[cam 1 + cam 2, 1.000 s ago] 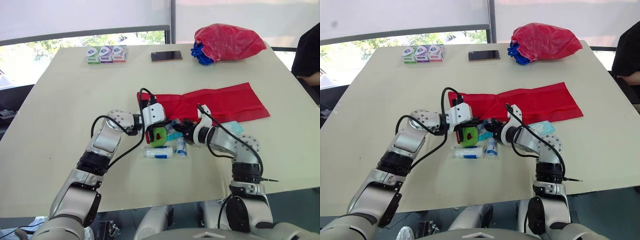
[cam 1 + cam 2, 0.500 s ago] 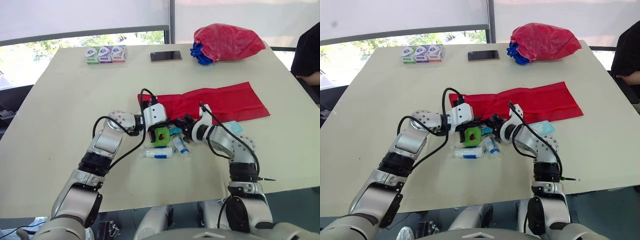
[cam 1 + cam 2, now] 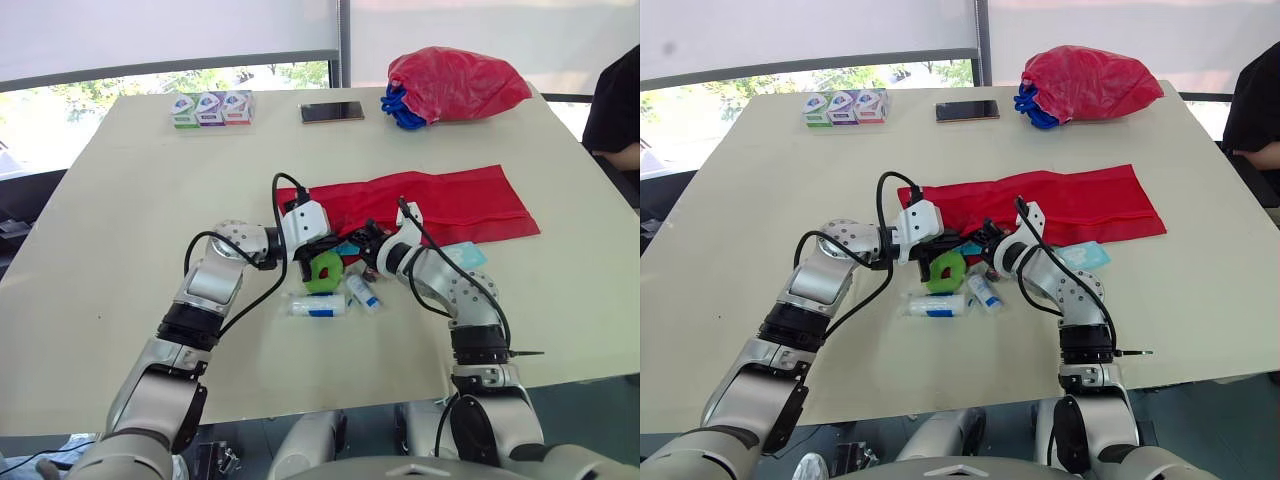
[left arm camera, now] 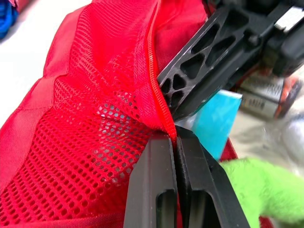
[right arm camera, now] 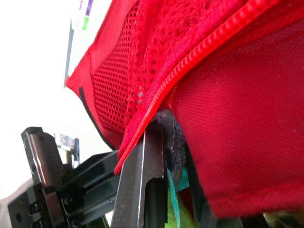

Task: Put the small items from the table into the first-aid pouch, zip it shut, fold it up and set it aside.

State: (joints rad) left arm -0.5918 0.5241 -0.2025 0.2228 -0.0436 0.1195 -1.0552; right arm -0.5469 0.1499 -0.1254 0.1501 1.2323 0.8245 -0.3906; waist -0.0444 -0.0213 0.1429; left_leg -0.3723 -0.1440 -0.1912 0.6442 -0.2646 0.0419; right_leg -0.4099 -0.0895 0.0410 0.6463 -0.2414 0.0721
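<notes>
The red first-aid pouch point(image 3: 430, 203) lies unfolded across the table's middle. My left gripper point(image 4: 175, 137) is shut on the pouch's zipper edge point(image 4: 153, 71) at its near left end, lifting the mesh pocket point(image 4: 85, 142). Facing it, my right gripper point(image 3: 363, 243) sits at the pocket's mouth, shut on a thin teal packet point(image 4: 216, 118) under the red edge. A green roll point(image 3: 323, 272), a white tube point(image 3: 318, 305) and a small bottle point(image 3: 362, 292) lie just in front of both grippers. A pale blue packet point(image 3: 463, 256) rests by my right forearm.
At the table's far side are a red plastic bag point(image 3: 455, 82) with a blue bundle point(image 3: 400, 110) beside it, a phone point(image 3: 332, 112) and three small boxes point(image 3: 211, 108). A person's dark sleeve point(image 3: 615, 105) shows at the right edge.
My right gripper has moved only slightly, staying by the pocket's mouth. My left gripper has raised the pouch edge slightly. The bottle now lies apart from the right gripper.
</notes>
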